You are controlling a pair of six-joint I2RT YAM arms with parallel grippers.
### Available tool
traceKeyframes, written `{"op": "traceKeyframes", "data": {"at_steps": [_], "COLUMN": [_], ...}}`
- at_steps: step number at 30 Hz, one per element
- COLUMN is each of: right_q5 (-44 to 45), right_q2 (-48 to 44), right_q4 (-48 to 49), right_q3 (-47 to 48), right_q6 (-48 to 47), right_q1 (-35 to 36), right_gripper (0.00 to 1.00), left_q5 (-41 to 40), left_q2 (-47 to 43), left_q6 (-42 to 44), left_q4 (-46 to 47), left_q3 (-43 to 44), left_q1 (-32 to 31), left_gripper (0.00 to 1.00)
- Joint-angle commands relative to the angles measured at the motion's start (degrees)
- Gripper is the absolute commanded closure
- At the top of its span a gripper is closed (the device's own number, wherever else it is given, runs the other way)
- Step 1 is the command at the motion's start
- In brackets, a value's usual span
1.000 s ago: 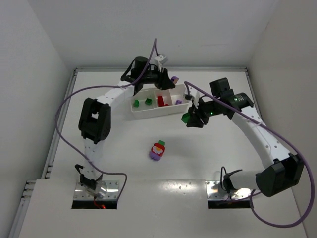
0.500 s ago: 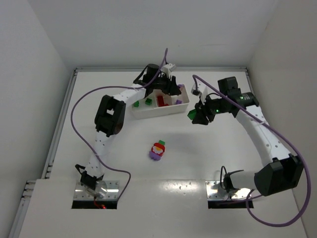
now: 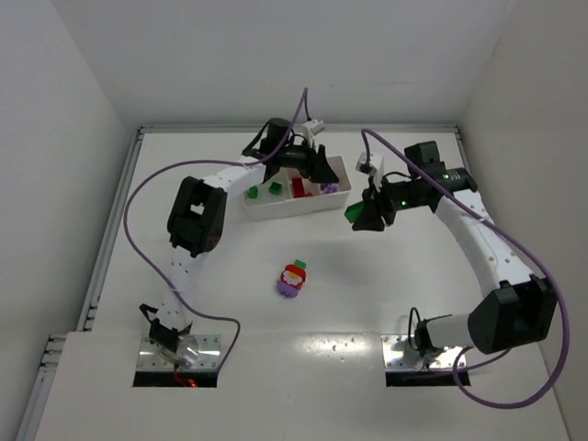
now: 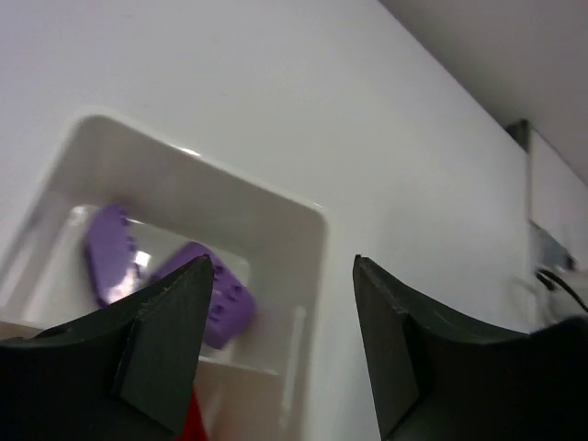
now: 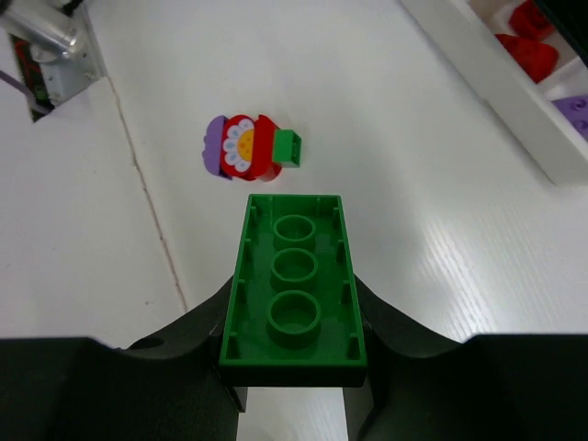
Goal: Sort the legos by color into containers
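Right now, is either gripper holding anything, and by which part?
Right gripper pinches the green brick across its long sides near one end; left gripper open, empty.

Left arm [image 3: 234, 171]: we see white link shells joined by black joint housings.
Right arm [image 3: 478, 243]: we see the same white shells and black joints, with a small green light near the wrist.
Cables: we find a purple cable [image 3: 125, 225] looping beside each arm.
Bases: we make out bare metal plates [image 3: 175, 351].
Fingers [image 4: 161, 344]: we see matte black wedges in both wrist views.
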Motion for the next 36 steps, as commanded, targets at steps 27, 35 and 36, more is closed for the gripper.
{"op": "traceKeyframes", "data": {"at_steps": [27,35,36], "right_q5": [-23.41,-21.74,-21.74], "right_q2": [21.51,23.36,23.88], "right_q4": [-23.03,-23.03,-23.03], "right_q3": [21.63,23.47,24.08], "right_q6": [-19.33,-19.33,-19.33], "right_q1": [9.07,12.94,12.94], "right_gripper": [0.86,0.85,0.85], "left_q5": [22.72,20.08,20.78], "left_q2": [-44.31,-42.45,-42.45], "left_q6": [10.92,14.61,14.62], "left_q4": [-9.33,-13.39,-14.08], "left_q3": [-32.61,-29.36,-29.36], "left_q1": [2.29,1.15,1.15], "left_gripper": [0.26,0.26,0.26]}}
